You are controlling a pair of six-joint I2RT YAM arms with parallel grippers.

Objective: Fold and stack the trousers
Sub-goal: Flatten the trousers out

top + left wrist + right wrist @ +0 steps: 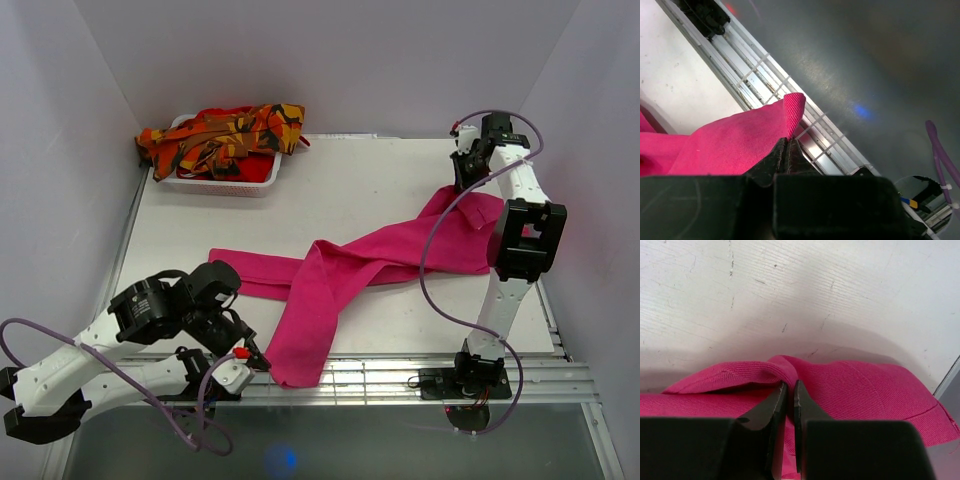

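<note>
We hold the pink trousers (340,275), spread right of the basket (215,187), at both ends: left gripper (788,142) clamped on a leg hem, right gripper (790,385) clamped on the wider end. We should soon let go of the leg with the left gripper and keep hold with the right.

I seem to be working in a robotics lab cell: plain white walls (330,60) box in a white table (340,190), with metal rails (400,378), a left arm (75,368) and a right arm (505,300) along its near edge.
</note>
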